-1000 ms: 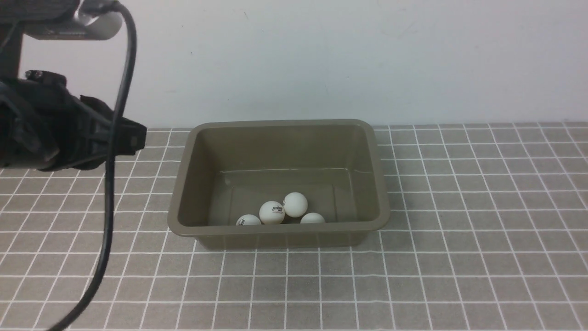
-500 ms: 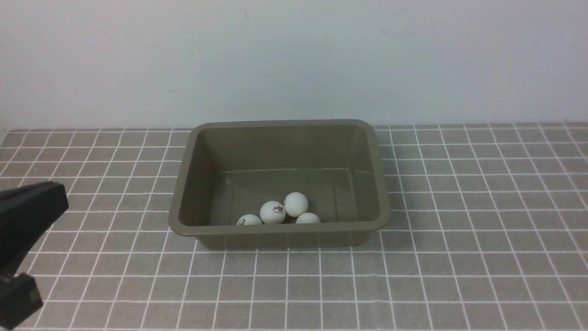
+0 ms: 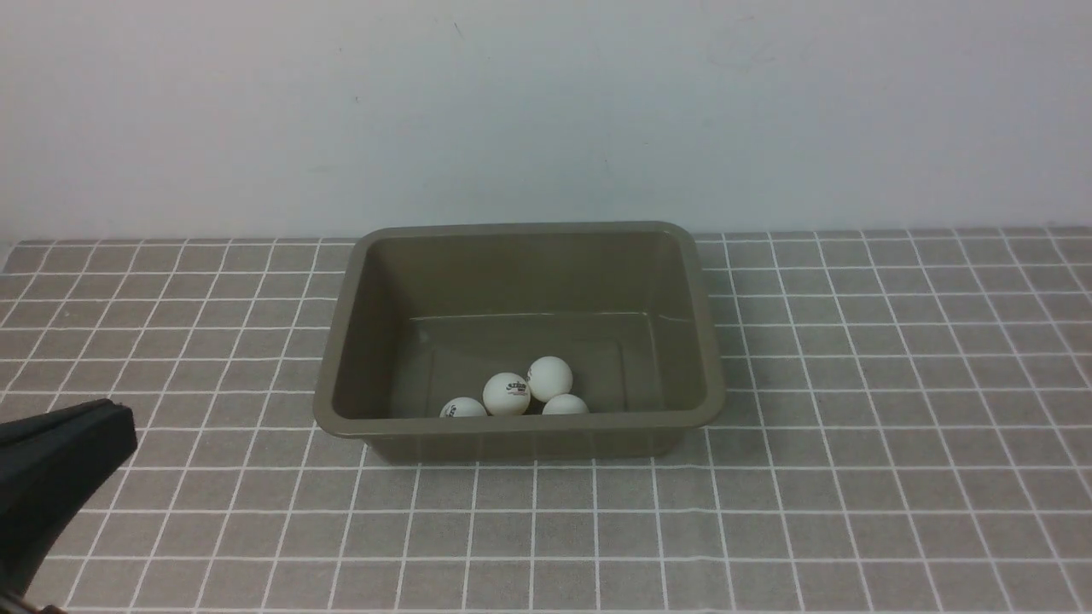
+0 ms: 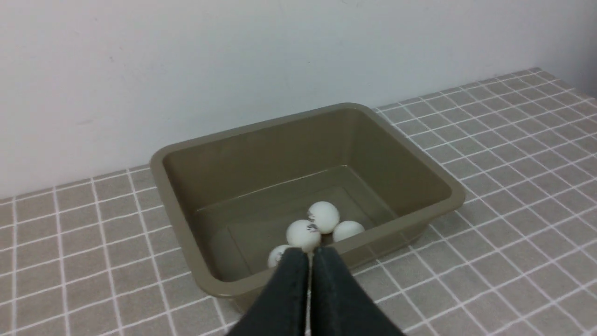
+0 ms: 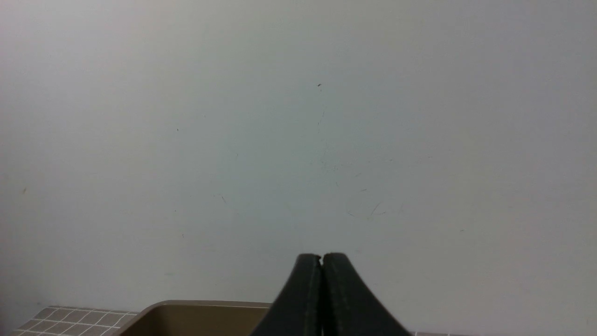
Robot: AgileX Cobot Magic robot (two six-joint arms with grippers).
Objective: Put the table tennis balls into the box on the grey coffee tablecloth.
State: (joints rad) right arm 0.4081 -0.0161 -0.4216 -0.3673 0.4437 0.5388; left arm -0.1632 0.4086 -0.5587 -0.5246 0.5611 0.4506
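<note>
Balls (image 3: 506,394) | in box (image 3: 533,439) | box's long axis left-to-right

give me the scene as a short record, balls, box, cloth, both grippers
balls: four white table tennis balls, all inside the box
nearest ones: partly hidden by the box's near wall
box: olive-brown bin, no lid, upright
cloth: grey tablecloth, white grid, under the box
left gripper: shut, empty
right gripper: shut, empty
</note>
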